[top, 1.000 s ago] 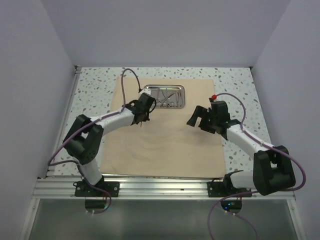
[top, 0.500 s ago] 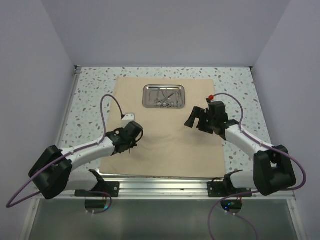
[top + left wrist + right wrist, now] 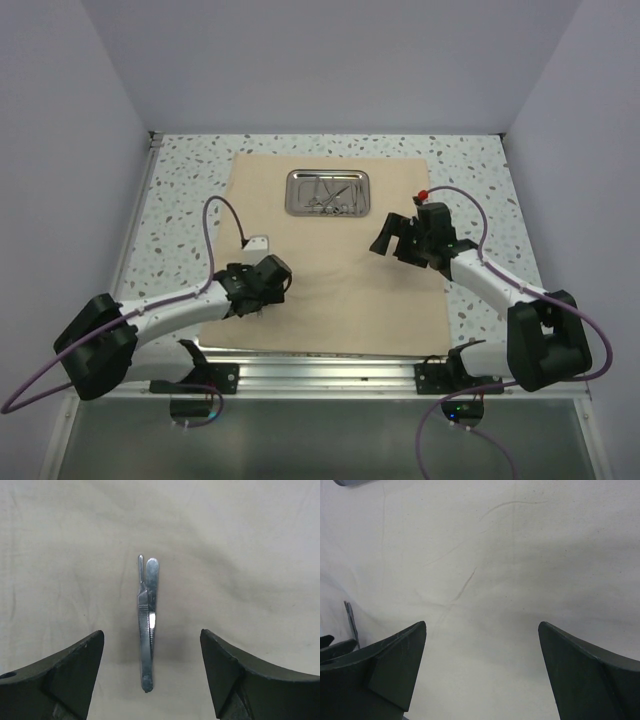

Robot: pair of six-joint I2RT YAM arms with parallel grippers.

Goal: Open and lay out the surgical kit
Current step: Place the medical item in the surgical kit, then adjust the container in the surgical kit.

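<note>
**Forceps out on the cloth, both grippers open**

Left gripper (image 3: 151, 634): spread wide, both dark fingers (image 3: 70, 672) well apart, gripping nothing. Hangs low over the near left part of the cloth; whether touching the fabric, cannot tell.

Straight between those fingers, clear of both: thin silver steel forceps (image 3: 149, 622). Lying flat on the cloth, lengthwise along the gap. In the left wrist view, two rounded ends side by side at the upper end and one joined tip at the lower end. Hidden under the gripper (image 3: 268, 280) from above.

Right gripper (image 3: 481, 625): likewise wide open and empty, with only creased fabric between its fingers. Seen from above (image 3: 385, 235) close to the right edge of the cloth, near and to the right of the tray.

Beneath both: beige cloth wrap (image 3: 340, 295), opened out flat as a large square, faintly wrinkled. At its far middle, well apart from the left gripper: small shiny rectangular steel tray (image 3: 292, 195) with rounded corners, holding several thin silver scissor-like instruments (image 3: 330, 194) in a loose heap.

Around the cloth: white speckled table top (image 3: 185, 190), showing on the left, right and far sides. Along the near edge: aluminium rail (image 3: 320, 370) bearing both arm bases. Closing in left, right and far: plain pale lilac walls (image 3: 320, 60).
</note>
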